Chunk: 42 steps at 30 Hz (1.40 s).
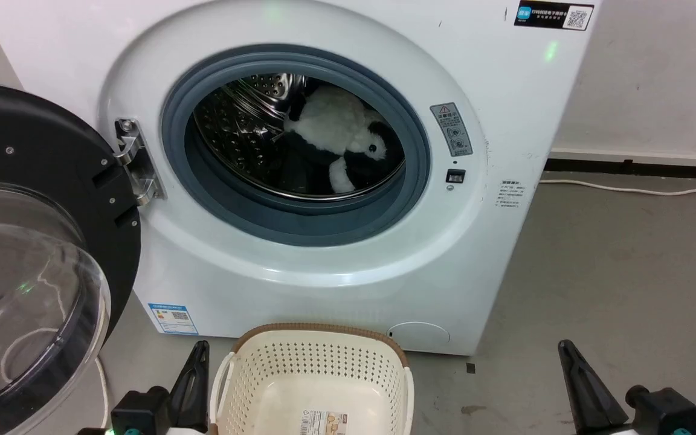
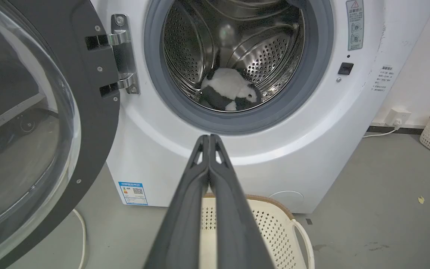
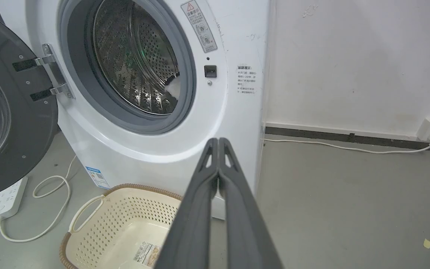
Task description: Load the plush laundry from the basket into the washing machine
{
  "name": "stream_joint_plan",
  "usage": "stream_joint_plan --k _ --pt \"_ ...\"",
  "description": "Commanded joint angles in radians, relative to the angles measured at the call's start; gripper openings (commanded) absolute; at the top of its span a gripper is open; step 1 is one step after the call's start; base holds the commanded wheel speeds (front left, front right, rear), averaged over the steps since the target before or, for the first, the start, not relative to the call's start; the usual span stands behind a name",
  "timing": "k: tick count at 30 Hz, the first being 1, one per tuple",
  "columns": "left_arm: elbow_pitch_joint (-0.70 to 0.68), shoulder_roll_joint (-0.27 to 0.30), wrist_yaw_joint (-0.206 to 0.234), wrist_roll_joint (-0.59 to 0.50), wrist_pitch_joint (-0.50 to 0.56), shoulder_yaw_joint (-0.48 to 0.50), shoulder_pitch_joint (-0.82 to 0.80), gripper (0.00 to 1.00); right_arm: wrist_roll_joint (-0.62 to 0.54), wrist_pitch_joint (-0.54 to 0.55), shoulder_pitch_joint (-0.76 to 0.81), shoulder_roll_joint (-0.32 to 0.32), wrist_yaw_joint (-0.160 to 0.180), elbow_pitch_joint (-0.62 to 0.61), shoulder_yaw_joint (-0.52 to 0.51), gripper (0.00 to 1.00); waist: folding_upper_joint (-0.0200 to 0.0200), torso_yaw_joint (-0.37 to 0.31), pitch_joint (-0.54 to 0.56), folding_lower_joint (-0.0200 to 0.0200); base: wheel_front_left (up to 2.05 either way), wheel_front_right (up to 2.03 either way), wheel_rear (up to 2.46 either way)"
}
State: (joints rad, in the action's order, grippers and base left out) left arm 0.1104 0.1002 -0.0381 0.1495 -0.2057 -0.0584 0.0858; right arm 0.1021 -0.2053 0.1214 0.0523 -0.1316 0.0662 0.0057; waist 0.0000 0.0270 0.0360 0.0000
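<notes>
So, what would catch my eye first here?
Probably the black-and-white plush panda lying inside the shiny steel drum of the white washing machine, whose bubble door hangs wide open on the left. Just below, on the floor in front, sits an empty cream basket with a brown rim.

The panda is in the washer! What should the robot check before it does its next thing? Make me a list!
1. Plush laundry inside the washing machine: ok.
2. Grey door seal free of fur: ok.
3. Basket holds no laundry: ok, its floor and label show.
4. Left gripper shut and holding nothing: ok.
5. Right gripper shut and holding nothing: ok.
6. Door closed: not ok, it stands wide open.
</notes>
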Motion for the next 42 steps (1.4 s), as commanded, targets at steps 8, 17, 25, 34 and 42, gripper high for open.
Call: stream_joint_plan --k 8,17,25,34,42 --pt "-0.014 -0.009 0.006 -0.022 0.019 0.005 -0.019 0.0 -0.014 0.018 -0.023 -0.001 0.0 -0.01 -0.001 0.0 0.0 -0.002 -0.003 0.0 0.0 0.0 0.0" --pt "-0.024 -0.013 0.009 -0.034 0.037 0.01 -0.025 0.0 -0.023 0.036 -0.033 -0.001 0.0 -0.016 -0.002 0.0 0.0 -0.005 -0.006 0.0 0.0 0.0 0.0" --pt "-0.032 -0.017 0.012 -0.046 0.054 0.015 -0.031 0.0 -0.031 0.053 -0.042 -0.001 0.0 -0.021 -0.002 0.0 0.0 -0.007 -0.009 0.0 0.0 0.0 0.0" --pt "-0.042 -0.021 0.015 -0.058 0.072 0.02 -0.038 0.0 -0.039 0.071 -0.051 -0.001 0.0 -0.026 -0.002 0.0 0.0 -0.009 -0.012 0.0 0.0 0.0 0.0" --pt "-0.05 -0.024 0.018 -0.069 0.089 0.025 -0.044 0.0 -0.047 0.088 -0.06 -0.001 0.001 -0.031 -0.003 0.0 0.0 -0.011 -0.015 0.0 0.0 0.0 0.0"
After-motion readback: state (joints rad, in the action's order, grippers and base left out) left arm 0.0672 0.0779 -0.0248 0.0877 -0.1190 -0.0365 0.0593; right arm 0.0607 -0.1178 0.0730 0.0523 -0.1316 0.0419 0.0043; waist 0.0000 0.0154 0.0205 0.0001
